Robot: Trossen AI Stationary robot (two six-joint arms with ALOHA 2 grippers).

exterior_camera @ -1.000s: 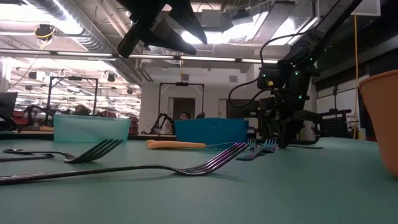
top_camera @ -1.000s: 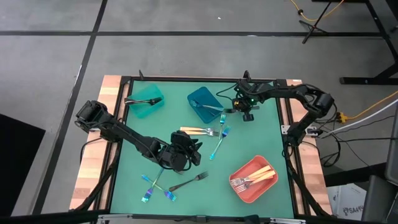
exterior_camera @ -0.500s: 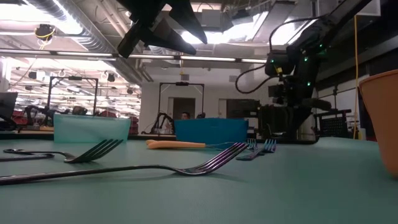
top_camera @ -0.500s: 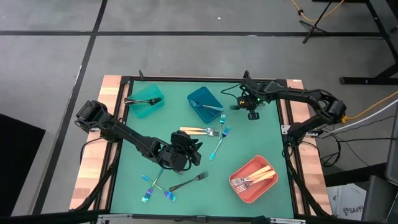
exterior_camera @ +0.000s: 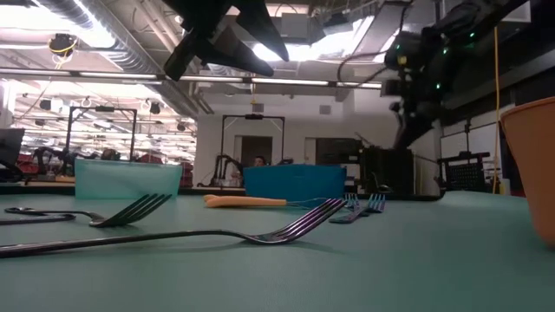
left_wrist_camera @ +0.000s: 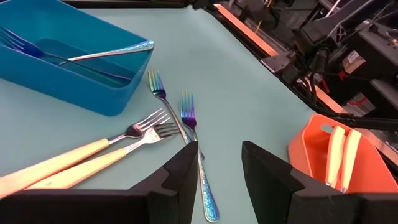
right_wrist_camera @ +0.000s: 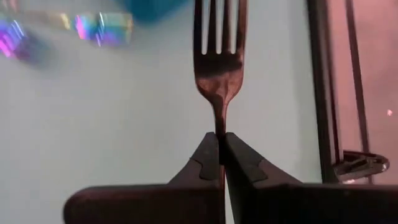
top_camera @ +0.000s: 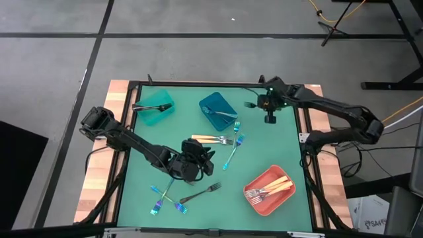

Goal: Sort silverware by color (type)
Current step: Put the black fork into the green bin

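- Dark metal caught my eye first: the right claw [right_wrist_camera: 219, 152] was pinched tight on the neck of a black fork [right_wrist_camera: 219, 59], held up in the air over the far right part of the green surface [top_camera: 277, 155], beside the blue bin [top_camera: 218, 110].
- From above, that fork [top_camera: 251, 104] stuck out sideways from the right claw [top_camera: 264, 106], tines toward the blue bin.
- The left claw [left_wrist_camera: 217, 162] hung over the middle of the surface with its fingers apart and nothing between them.
- Just beyond it lay two iridescent forks [left_wrist_camera: 186, 121], side by side, and two gold-handled forks [left_wrist_camera: 93, 152] with silver heads, their heads close to the iridescent pair.
- The blue bin held iridescent cutlery, one handle resting on the rim.
- In the teal bin [top_camera: 155, 108] at the far left lay a dark fork.
- The coral bin [top_camera: 268, 190], near right, held gold-handled forks.
- A black fork [top_camera: 200, 194] lay on the surface near the front, with crossed iridescent forks [top_camera: 164, 197] just to its left.
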